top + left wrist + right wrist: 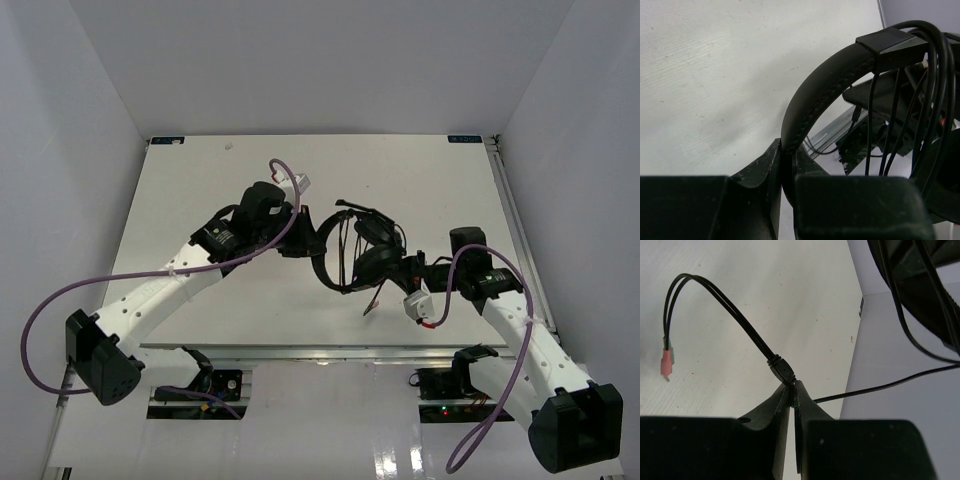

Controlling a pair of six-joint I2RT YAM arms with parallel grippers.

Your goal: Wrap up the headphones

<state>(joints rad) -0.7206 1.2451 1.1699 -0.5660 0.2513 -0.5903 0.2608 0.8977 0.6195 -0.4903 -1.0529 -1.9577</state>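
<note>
**A:** What sits closest to the right wrist camera?

**B:** The right gripper (791, 390). Its fingers are pinched tight on the cord (742, 317), just below the small ribbed junction where it splits.

**A:** And past the junction?

**B:** Two thin strands arch up and to the left, then drop to a small pinkish plug (665, 364). I cannot tell whether it touches the white table (740, 270).

**A:** The left side?

**B:** The left gripper (787, 160) is clamped on the headband (815, 90), and the stitched arch rises out from between its fingers. Further along, several loops of cord hang over the band's slider.

**A:** Where is all this from above?

**B:** The headphones (362, 255) are near the middle of the table, between the two arms. The left gripper holds the band on their left. The right gripper is just beside the cups on the near right. A loose end of cord trails toward the near edge.
</note>
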